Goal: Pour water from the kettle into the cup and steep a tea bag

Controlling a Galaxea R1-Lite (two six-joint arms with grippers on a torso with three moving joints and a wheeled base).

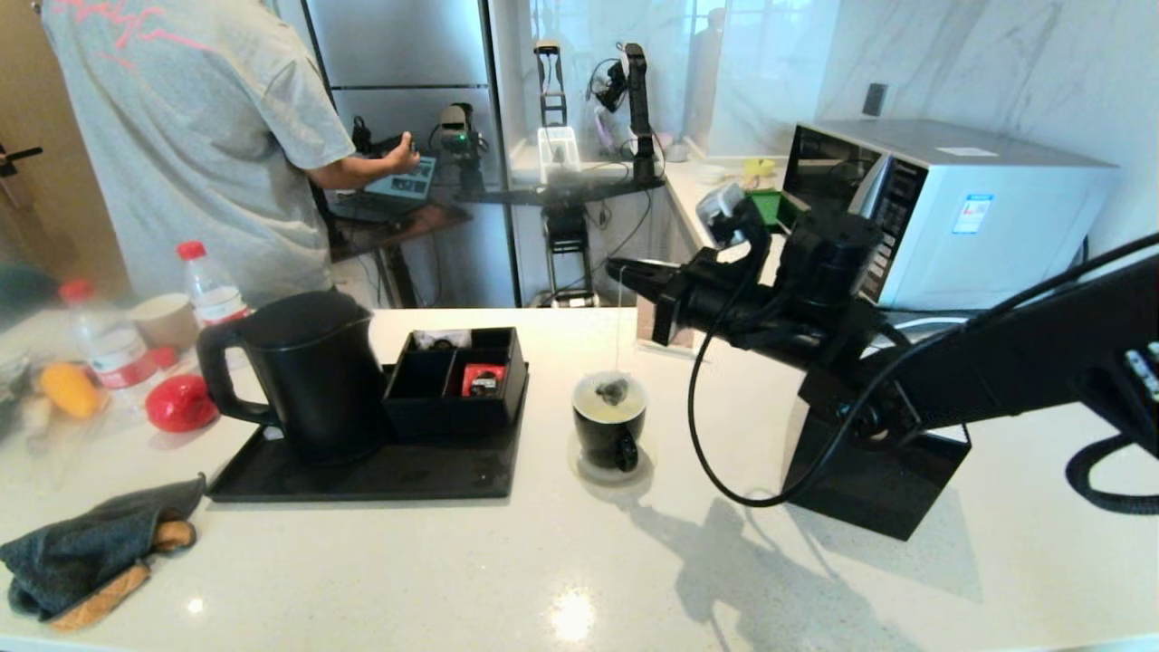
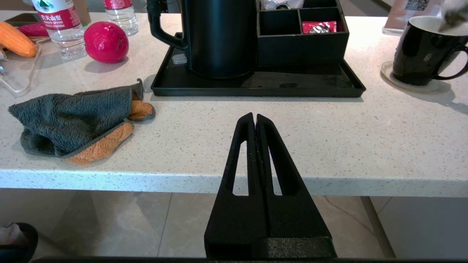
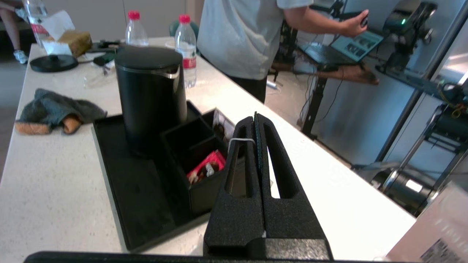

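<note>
Two grippers | right gripper (image 1: 618, 265) above the cup (image 1: 609, 424), jaws pinched on the string | tea bag (image 1: 613, 390) dangles at cup rim, maybe touching water | kettle (image 1: 308, 371) left of cup | left gripper (image 2: 255, 117) closed, empty

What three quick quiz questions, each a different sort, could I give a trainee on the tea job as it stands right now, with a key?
1. True or false: the kettle stands on the black tray.
2. Which gripper holds the tea bag's string? A) left B) right C) neither
3. Fill in: the tea bag hangs at the mouth of the ___.

Key
1. True. It stands upright beside the divided black box.
2. B. The right gripper is shut on the string above the cup; the left gripper is shut on nothing, at the counter's near edge.
3. Cup. It has pale water inside.
</note>
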